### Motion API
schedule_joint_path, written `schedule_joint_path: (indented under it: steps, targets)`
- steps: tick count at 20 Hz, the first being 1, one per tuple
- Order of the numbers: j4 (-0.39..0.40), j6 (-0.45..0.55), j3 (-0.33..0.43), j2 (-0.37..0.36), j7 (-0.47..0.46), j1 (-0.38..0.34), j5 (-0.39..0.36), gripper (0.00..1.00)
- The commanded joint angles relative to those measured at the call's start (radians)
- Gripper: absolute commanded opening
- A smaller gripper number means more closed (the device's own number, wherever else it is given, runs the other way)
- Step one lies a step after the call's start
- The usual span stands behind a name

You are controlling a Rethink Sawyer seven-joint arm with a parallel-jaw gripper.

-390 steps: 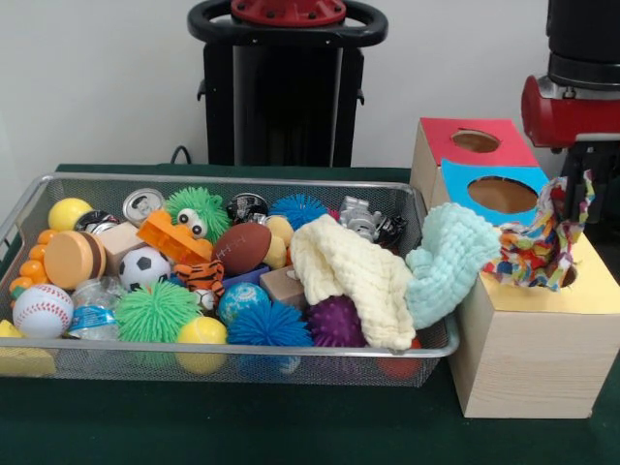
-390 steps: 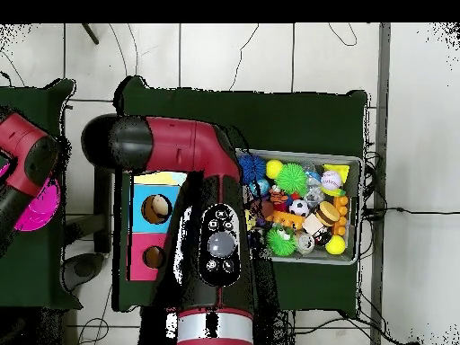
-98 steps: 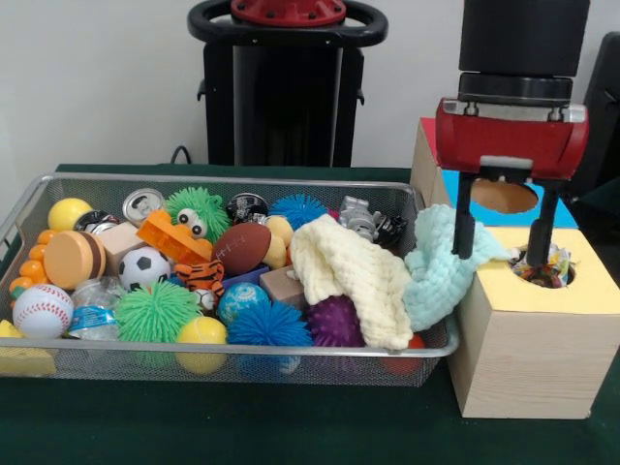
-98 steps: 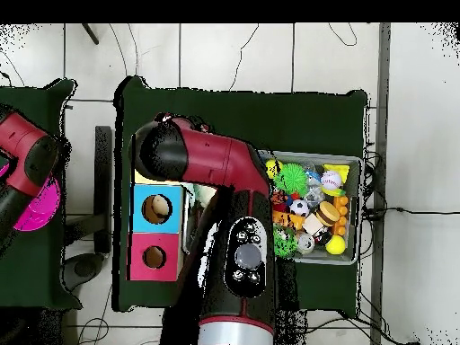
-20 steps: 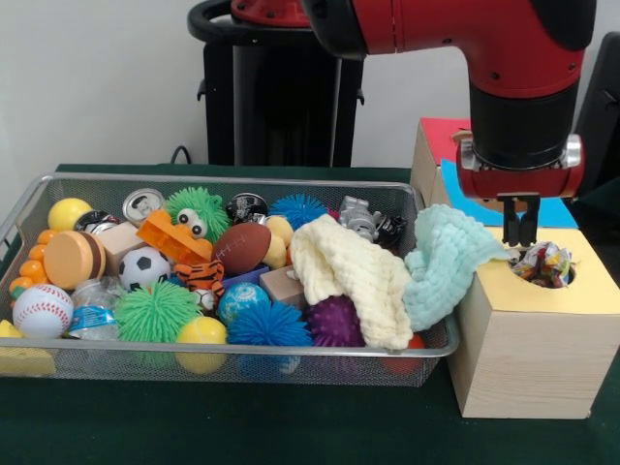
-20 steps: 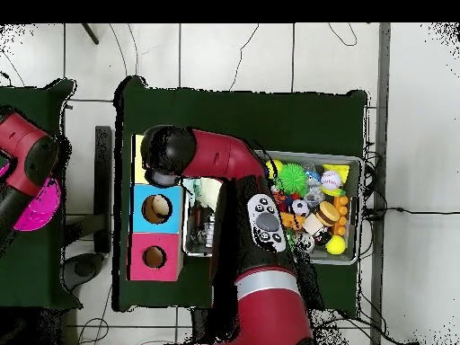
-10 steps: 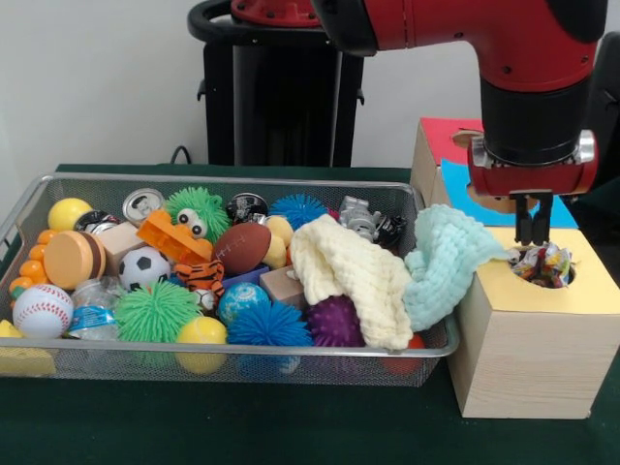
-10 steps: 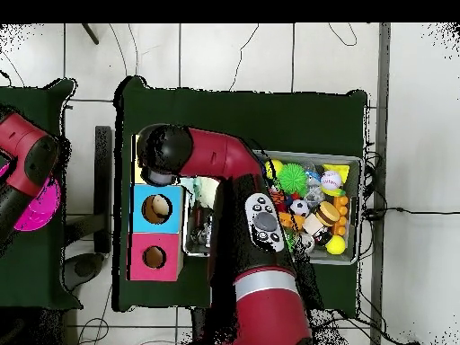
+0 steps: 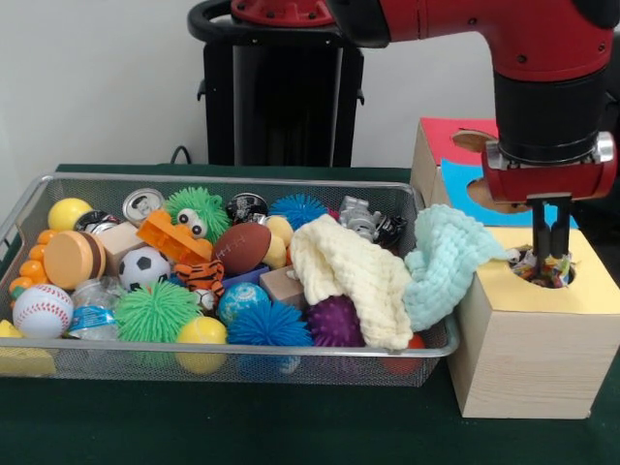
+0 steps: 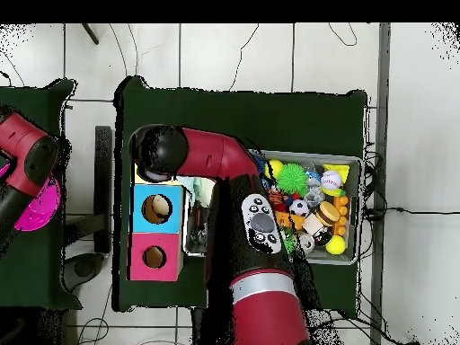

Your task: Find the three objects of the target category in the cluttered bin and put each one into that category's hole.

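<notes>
1. In the front view the gripper (image 9: 550, 254) hung right over the hole (image 9: 544, 269) in the yellow box (image 9: 531, 339), its fingers (image 9: 540, 232) pressed close together with their tips down in it.
2. The dotted cloth (image 9: 536, 268) sat in the hole.
3. The teal cloth (image 9: 448, 262) hung over the wire bin's (image 9: 242, 355) edge, touching the box. The cream cloth (image 9: 351, 277) lay beside it.
4. From above, the red arm (image 10: 211, 162) hid the hole and part of the cloths, but the blue box (image 10: 158, 208) and red box (image 10: 154, 257) showed.

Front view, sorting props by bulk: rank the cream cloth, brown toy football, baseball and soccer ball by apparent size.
1. cream cloth
2. brown toy football
3. baseball
4. soccer ball: looks smaller; the baseball sits nearer the camera.
</notes>
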Motion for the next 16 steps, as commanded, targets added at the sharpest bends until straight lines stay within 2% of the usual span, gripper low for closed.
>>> schedule_joint_path:
  steps: [1, 10, 12, 14, 16]
  targets:
    - [0.118, -0.073, 0.048, 0.015, 0.107, 0.012, -0.009, 0.0]
    - [0.187, 0.033, 0.064, -0.011, 0.078, -0.005, 0.015, 0.0]
    - [0.179, 0.074, 0.066, -0.005, 0.073, -0.008, 0.018, 0.0]
    - [0.193, 0.074, 0.066, -0.009, 0.072, -0.009, 0.018, 0.0]
    - [0.165, 0.082, 0.061, 0.011, 0.073, -0.006, 0.013, 0.0]
